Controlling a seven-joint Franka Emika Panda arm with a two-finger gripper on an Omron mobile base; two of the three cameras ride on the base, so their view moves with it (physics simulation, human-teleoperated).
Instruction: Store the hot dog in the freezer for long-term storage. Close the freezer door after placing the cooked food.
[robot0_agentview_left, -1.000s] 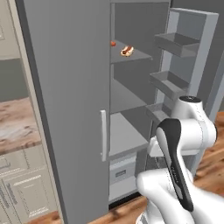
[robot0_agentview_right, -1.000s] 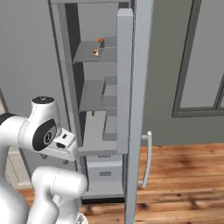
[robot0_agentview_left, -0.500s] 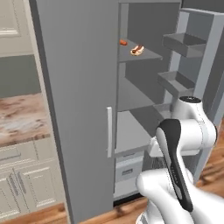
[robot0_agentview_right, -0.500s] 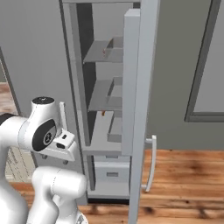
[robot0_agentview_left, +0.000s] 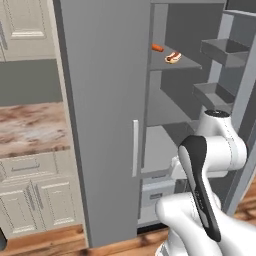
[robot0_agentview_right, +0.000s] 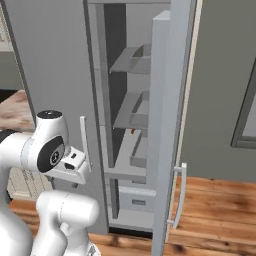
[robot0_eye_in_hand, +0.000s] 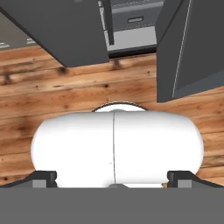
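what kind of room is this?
A rendered home kitchen, most likely: a tall grey freezer standing open with a hot dog on a shelf, cream panelled cupboards under a stone-look counter, and a wood plank floor.

No text, label, brand, number or sign could be read anywhere. The tall grey freezer (robot0_agentview_left: 105, 115) carried plain panels, and its open narrow grey freezer door (robot0_agentview_right: 167, 125) beside it showed no lettering on its edge. The cream panelled cupboards (robot0_agentview_left: 30, 192) left of the freezer were unmarked too.
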